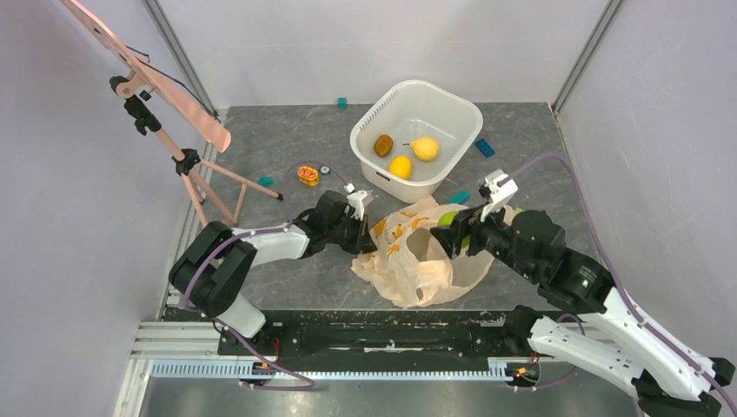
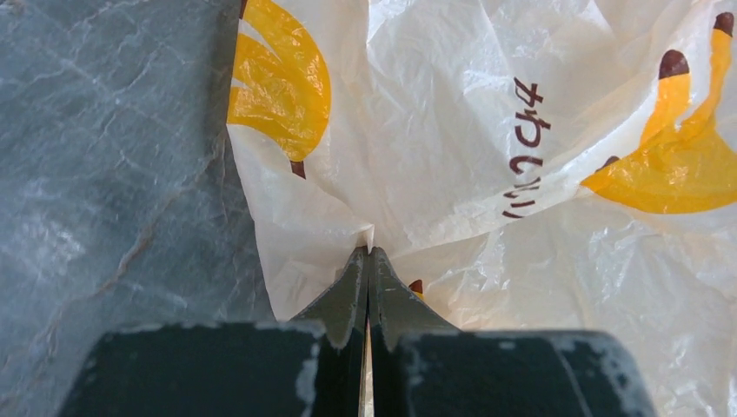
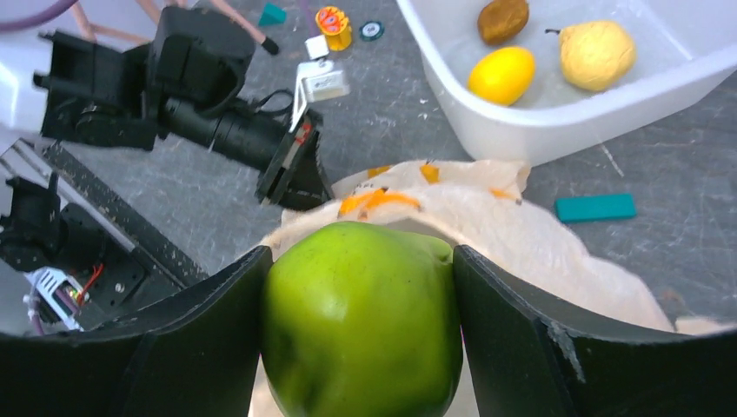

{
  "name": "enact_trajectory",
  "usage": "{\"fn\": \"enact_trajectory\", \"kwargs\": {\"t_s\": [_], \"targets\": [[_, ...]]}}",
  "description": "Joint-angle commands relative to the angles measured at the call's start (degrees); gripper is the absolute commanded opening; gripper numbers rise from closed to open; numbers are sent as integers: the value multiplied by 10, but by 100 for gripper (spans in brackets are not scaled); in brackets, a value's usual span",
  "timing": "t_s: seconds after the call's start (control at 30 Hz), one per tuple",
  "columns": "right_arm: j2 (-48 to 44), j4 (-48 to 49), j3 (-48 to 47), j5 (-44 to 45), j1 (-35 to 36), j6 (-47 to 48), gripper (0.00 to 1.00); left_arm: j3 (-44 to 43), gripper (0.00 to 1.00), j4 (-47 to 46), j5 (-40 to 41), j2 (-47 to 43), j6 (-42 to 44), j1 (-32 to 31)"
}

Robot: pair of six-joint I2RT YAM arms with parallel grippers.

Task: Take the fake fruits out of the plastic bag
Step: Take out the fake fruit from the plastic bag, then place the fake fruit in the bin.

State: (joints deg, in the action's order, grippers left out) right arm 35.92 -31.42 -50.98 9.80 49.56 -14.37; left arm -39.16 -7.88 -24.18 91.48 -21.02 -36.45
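Left gripper (image 2: 369, 254): closed on thin peach-beige banana-printed plastic bag (image 2: 452, 122). Right gripper (image 3: 358, 256): wide, clasping glossy green plastic pear (image 3: 361, 334).

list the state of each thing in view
left gripper: shut on the plastic bag edge
right gripper: closed on the green pear
green pear: gripped between both fingers
plastic bag: crumpled on the table
white tub: upright, holding yellow pear, brown oval, yellow round fruit

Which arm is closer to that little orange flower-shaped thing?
Left. The left fingers pinch the bag on the orange disc's side; the right fingers, holding a green pear, are across the bag.
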Motion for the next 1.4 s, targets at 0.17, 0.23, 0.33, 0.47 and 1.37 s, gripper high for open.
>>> {"fn": "enact_trajectory", "kwargs": {"t_s": [0.17,0.23,0.33,0.47,1.37], "targets": [[174,47,-144,97,-3,47,56,50,2,4,68,-177,-66,-2],[239,59,-187,103,-17,64,57,45,2,35,79,-209,-65,-2],[326,81,-256,109,-48,96,57,26,2,93,85,-260,-58,-2],[431,100,-335,77,-121,113,57,-44,2,192,98,-322,-36,-3],[810,168,-590,-55,-275,114,76,-258,2,287,-7,-437,-25,-17]]}}
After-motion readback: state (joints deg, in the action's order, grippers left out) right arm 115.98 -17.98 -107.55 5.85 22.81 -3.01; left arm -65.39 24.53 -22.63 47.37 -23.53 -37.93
